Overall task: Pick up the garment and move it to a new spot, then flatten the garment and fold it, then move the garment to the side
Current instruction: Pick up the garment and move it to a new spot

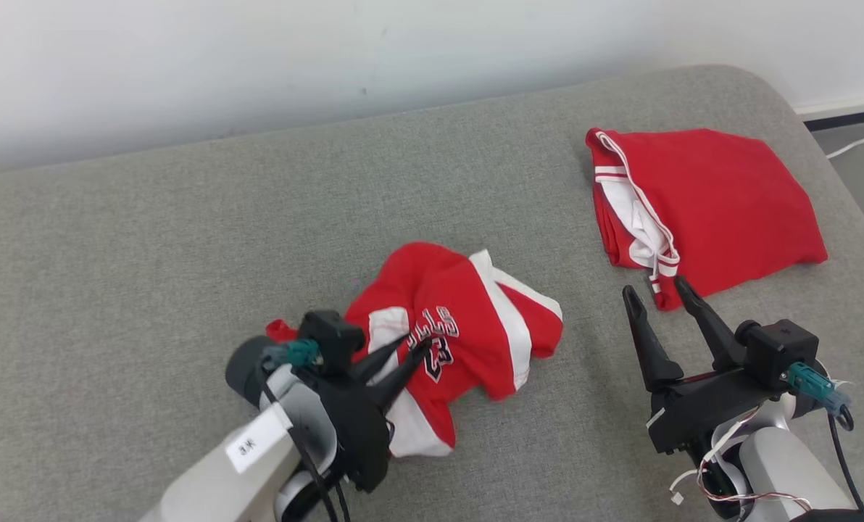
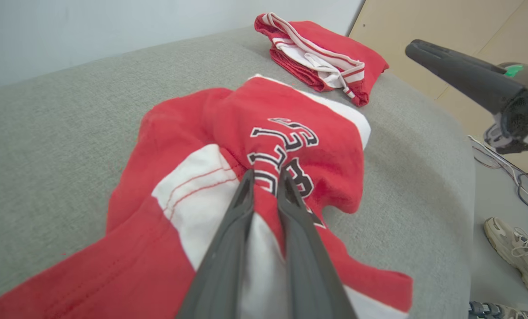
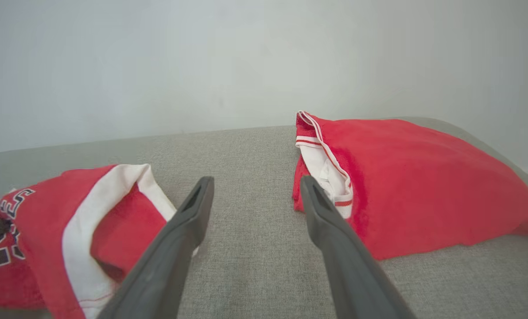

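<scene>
Crumpled red and white jersey (image 1: 468, 319) is lying near the middle of the grey padded cushion (image 1: 185, 239), its black lettering facing up. The left gripper (image 1: 414, 344) is reaching onto the jersey's near left part. Its fingers (image 2: 242, 208) are lying almost together with a fold of cloth between them, so they appear to be pinching the jersey, though the contact itself is partly hidden. The right gripper (image 1: 654, 286) is hovering over bare cushion between the two garments, its fingers spread apart and holding nothing. Their tips are pointing at the near edge of a second red garment (image 1: 722, 196), folded, which is resting toward the far right corner, well apart from the jersey. A pale shoe (image 2: 512, 248) is standing on the floor beside the cushion.
</scene>
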Robot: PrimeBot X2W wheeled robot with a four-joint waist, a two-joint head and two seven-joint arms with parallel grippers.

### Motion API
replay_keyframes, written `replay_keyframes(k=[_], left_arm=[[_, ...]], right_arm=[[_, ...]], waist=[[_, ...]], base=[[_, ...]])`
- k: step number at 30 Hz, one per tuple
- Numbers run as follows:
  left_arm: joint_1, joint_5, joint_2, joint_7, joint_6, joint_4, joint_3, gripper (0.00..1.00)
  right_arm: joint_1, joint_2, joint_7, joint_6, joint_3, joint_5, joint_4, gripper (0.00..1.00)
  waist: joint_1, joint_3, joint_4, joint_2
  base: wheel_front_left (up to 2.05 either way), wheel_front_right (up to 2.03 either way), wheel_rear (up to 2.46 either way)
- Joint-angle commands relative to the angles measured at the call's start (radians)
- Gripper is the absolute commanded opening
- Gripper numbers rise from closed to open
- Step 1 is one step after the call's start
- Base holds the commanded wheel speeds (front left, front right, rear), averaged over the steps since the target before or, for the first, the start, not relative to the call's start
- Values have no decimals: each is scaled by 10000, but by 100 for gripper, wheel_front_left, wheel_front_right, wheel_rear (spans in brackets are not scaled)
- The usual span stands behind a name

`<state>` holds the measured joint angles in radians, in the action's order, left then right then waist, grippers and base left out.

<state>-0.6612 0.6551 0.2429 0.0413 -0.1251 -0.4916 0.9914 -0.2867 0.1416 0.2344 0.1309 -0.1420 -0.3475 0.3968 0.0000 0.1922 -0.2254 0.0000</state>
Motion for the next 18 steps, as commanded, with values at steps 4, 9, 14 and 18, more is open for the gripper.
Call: replay_keyframes(k=[4, 9, 14, 18], left_arm=[[-15, -30, -272, 536, -75, -493, 306, 100], [-195, -144, -335, 1103, -29, -595, 330, 100], [-98, -136, -324, 1481, 174, -385, 193, 100], [120, -216, -120, 1667, 559, -142, 54, 100]], right_arm=[[-74, 77, -21, -5, 47, -3, 25, 100], [40, 116, -22, -6, 104, -19, 62, 100], [193, 139, -45, -6, 136, -28, 67, 100], [272, 152, -76, -5, 194, -47, 34, 100]], waist=[[0, -120, 222, 0], [0, -250, 429, 0], [0, -434, 680, 0], [0, -561, 839, 0]], base=[[0, 0, 0], [0, 0, 0], [0, 0, 0], [0, 0, 0]])
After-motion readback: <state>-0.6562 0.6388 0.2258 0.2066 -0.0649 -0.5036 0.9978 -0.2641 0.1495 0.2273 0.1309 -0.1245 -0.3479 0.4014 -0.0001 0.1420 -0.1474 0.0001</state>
